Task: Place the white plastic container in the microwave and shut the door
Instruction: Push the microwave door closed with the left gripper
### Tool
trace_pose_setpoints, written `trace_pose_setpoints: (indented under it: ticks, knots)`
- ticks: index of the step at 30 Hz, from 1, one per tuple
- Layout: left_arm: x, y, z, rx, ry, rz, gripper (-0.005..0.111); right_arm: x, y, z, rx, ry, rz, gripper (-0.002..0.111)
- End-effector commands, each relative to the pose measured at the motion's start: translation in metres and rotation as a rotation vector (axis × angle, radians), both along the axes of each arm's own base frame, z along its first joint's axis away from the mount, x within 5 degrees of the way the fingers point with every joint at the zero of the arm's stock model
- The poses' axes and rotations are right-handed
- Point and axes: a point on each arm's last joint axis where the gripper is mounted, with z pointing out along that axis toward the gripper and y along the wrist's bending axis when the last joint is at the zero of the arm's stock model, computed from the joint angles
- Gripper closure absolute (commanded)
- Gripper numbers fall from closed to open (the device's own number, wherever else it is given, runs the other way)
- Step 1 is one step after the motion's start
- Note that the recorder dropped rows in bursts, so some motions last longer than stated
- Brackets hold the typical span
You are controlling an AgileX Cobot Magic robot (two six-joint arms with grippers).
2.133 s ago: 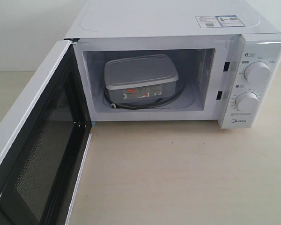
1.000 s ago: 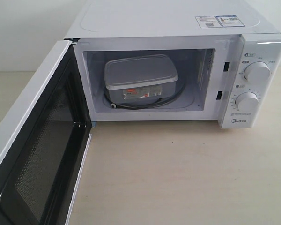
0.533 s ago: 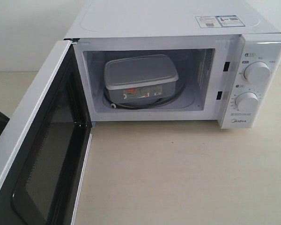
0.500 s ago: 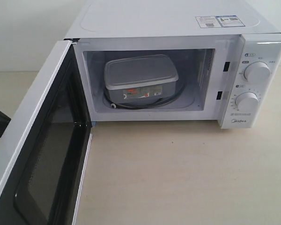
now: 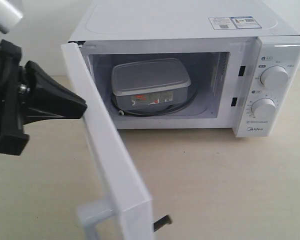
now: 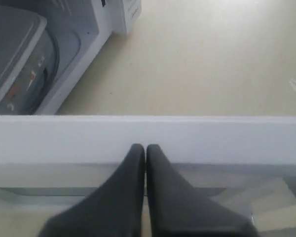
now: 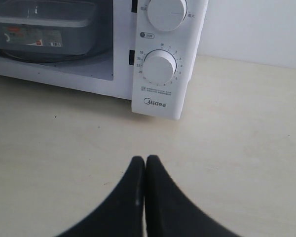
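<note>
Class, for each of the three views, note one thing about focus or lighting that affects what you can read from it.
Exterior view: the white plastic container looks grey in the shaded cavity, while the door washes out near the lens. Left wrist view: soft throughout, the left gripper a dark silhouette. Right wrist view: lettering on the microwave is readable.

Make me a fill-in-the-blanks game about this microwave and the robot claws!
The rectangular translucent-white plastic container sits ___ the white boxy microwave.
The black claw against the microwave's white door is the ___ one.
The black right claw is ___, holding nothing.
The microwave has ___ round white knobs.
Missing words: inside; left; shut; two.
</note>
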Motion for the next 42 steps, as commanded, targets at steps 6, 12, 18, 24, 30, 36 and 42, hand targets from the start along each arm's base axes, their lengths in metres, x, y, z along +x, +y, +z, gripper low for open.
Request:
trace_pose_setpoints:
  ticks: [6, 12, 18, 24, 30, 36, 42]
  knots:
    - [0.041, -0.045, -0.047, 0.006, 0.007, 0.055, 0.103, 0.0, 0.0, 0.001, 0.003, -0.008, -0.004, 0.108]
    - [0.054, -0.057, -0.061, -0.001, -0.015, 0.101, 0.103, 0.0, 0.0, 0.0, 0.002, -0.003, -0.004, 0.108]
    - [0.044, -0.057, -0.053, -0.016, 0.007, 0.053, 0.103, 0.0, 0.0, 0.0, 0.002, -0.003, -0.004, 0.108]
    - [0.023, -0.057, -0.04, -0.039, 0.062, -0.055, 0.103, 0.0, 0.0, 0.0, 0.002, -0.003, -0.004, 0.108]
    - [0.002, -0.05, -0.023, -0.108, 0.102, -0.022, 0.103, 0.0, 0.0, 0.0, 0.002, -0.003, -0.004, 0.108]
    - [-0.021, -0.033, -0.005, -0.196, 0.028, 0.089, 0.103, 0.0, 0.0, 0.0, 0.002, -0.003, -0.004, 0.108]
    - [-0.055, -0.01, 0.008, -0.294, -0.085, 0.179, 0.103, 0.0, 0.0, 0.0, 0.002, -0.003, -0.004, 0.108]
